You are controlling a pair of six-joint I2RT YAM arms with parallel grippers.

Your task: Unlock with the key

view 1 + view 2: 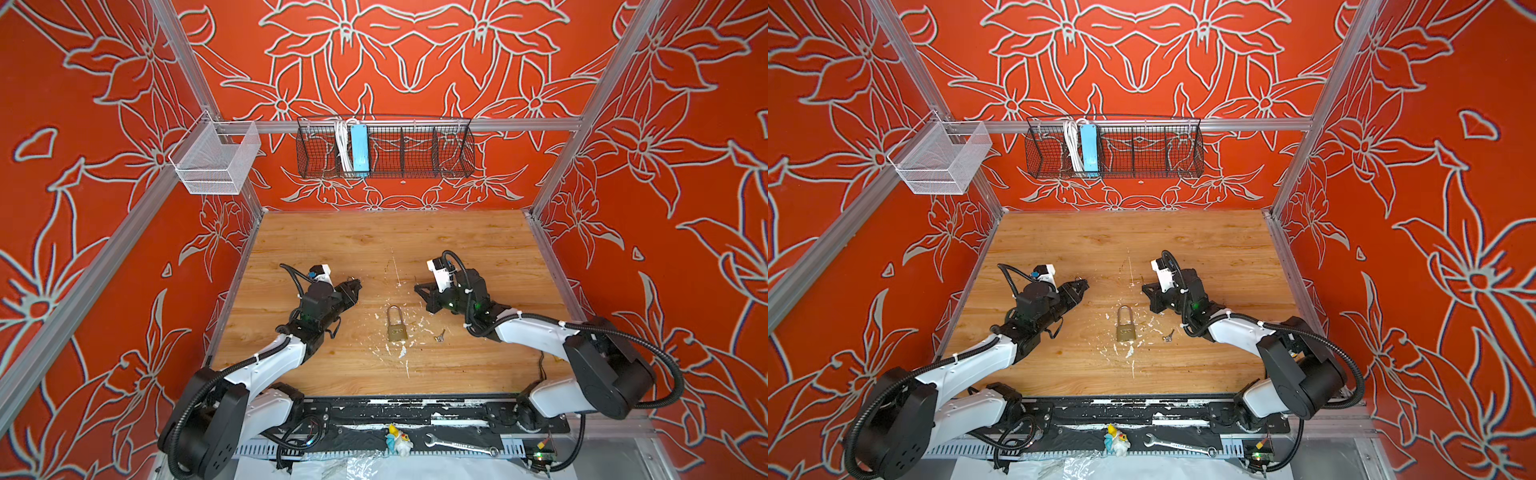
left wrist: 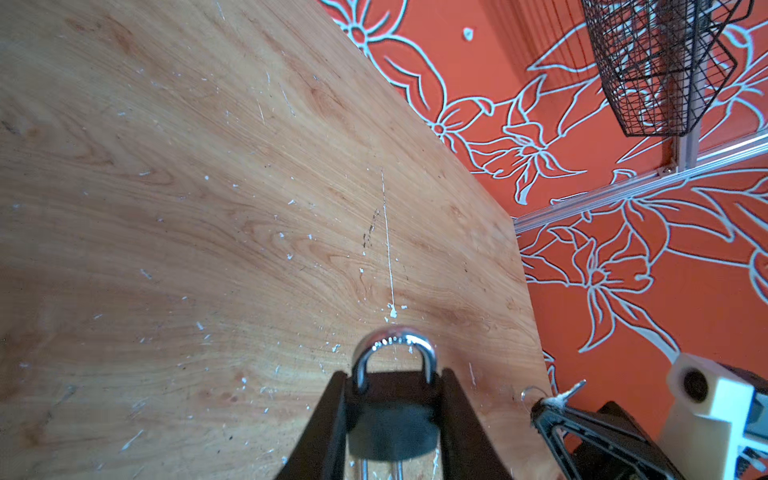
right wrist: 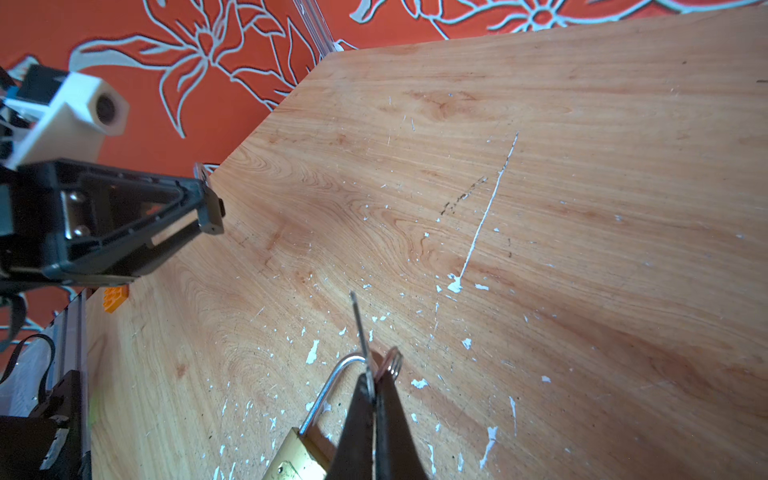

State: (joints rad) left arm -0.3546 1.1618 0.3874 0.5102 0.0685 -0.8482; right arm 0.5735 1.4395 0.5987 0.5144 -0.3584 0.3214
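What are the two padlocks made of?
The black padlock looks plastic-coated or painted, matte, with a mirror-bright, steel-like shackle. The gold padlock on the table looks like brass: yellow, soft sheen.

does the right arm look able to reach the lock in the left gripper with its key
Probably yes: the right gripper, shut on the key, faces the left gripper and its lock with nothing between; the keyhole is hidden.
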